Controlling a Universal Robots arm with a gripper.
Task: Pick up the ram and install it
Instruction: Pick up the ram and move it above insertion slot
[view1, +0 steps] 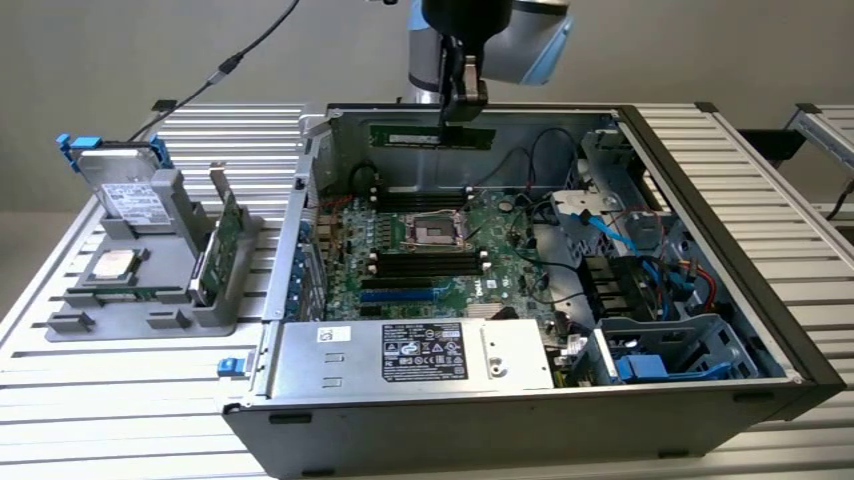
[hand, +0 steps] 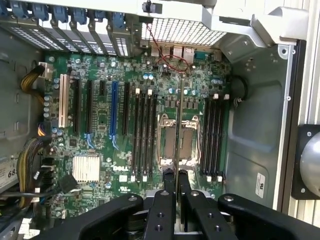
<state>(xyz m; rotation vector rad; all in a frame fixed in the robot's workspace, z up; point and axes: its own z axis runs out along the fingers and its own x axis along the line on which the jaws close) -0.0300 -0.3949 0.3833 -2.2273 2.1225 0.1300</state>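
Green and narrow, the ram (view1: 430, 135) hangs level in the exterior view, pinched at its upper edge by the gripper (view1: 461, 112), whose fingers are drawn nearly together on it; it is held above the far side of the open computer case (view1: 747, 230), clear of the motherboard (view1: 441, 265); on the exterior view's left a grey tray (view1: 80, 325) carries an expansion card (view1: 227, 235) and a processor (view1: 114, 265). From the wrist view, the gripper (hand: 176, 173) clamps the ram (hand: 179, 125) edge-on; the thin stick lines up over the CPU socket (hand: 167, 145), between two banks of memory slots (hand: 145, 135).
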